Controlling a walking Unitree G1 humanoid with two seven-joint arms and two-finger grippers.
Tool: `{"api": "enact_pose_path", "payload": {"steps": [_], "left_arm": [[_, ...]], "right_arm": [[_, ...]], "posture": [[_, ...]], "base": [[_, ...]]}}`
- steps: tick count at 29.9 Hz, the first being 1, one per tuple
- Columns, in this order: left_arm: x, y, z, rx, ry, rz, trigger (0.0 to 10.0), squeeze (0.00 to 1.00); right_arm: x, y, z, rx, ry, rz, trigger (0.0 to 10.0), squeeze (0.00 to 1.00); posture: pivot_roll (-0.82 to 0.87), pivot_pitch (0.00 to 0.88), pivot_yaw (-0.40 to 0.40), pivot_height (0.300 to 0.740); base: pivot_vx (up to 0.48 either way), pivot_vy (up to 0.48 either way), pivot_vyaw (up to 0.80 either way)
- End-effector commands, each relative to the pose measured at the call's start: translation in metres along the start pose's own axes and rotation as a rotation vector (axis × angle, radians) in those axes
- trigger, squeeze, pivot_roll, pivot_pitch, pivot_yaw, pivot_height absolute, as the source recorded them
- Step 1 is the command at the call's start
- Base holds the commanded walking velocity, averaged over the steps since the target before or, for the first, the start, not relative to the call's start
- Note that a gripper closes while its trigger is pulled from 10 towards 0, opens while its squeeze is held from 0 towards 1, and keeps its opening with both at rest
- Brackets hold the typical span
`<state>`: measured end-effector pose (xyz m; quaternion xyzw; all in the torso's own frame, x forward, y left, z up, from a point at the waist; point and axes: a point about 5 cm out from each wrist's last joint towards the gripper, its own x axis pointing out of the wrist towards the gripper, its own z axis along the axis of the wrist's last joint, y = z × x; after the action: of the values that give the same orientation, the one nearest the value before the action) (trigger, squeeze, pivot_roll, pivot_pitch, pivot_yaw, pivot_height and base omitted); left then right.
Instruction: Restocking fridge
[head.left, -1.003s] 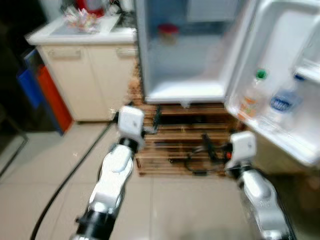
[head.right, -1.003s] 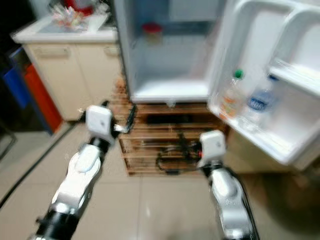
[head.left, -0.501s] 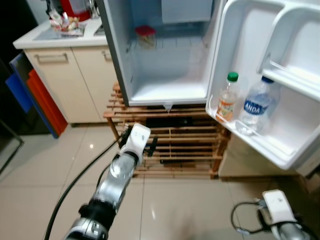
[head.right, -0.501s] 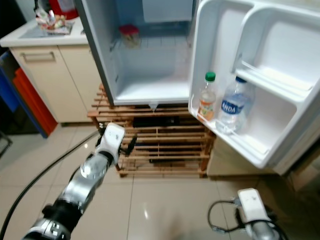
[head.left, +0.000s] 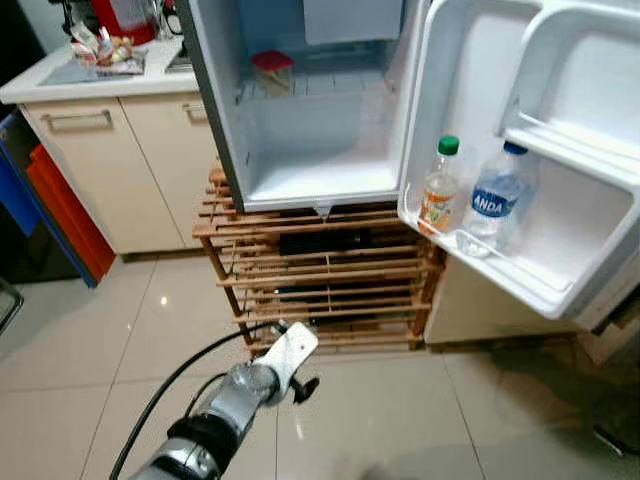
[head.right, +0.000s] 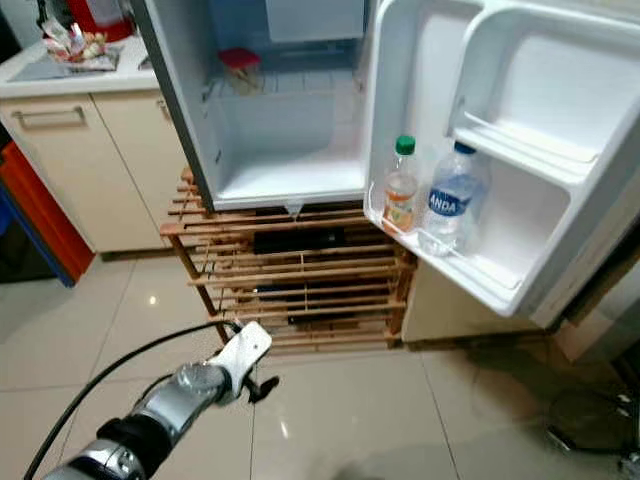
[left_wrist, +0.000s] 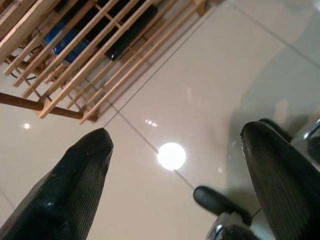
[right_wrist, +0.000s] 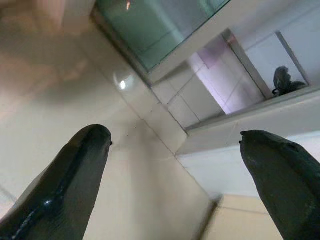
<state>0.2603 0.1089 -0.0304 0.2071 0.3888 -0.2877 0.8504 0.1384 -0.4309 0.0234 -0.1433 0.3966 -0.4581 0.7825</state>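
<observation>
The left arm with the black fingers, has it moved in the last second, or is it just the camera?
Yes. The left gripper has dropped from in front of the wooden rack to the floor tiles below it.

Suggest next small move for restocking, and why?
Probably turn away to fetch stock. Both grippers are open and hold nothing: left gripper, right gripper. The fridge stands open, its main compartment nearly bare, with just two bottles in the door shelf.

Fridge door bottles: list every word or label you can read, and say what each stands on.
"ANDA" on the blue label of the clear water bottle in the fridge door shelf; letters before it are turned out of sight.
Orange label on the green-capped bottle: too small to read.
</observation>
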Motion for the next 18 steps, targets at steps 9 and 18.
{"api": "enact_pose_path", "payload": {"steps": [9, 18], "left_arm": [[0.003, -0.001, 0.013, 0.017, -0.046, -0.018, 10.0, 0.0], [0.004, -0.001, 0.018, -0.059, -0.085, -0.021, 10.0, 0.0]], "right_arm": [[-0.026, 0.024, 0.144, 0.242, -0.495, 0.121, 10.0, 0.0], [-0.04, 0.044, 0.163, 0.301, -0.563, 0.252, 10.0, 0.0]], "posture": [[-0.26, 0.0, 0.079, 0.74], [-0.26, 0.0, 0.07, 0.74]], "base": [[0.0, 0.0, 0.0], [0.0, 0.0, 0.0]]}}
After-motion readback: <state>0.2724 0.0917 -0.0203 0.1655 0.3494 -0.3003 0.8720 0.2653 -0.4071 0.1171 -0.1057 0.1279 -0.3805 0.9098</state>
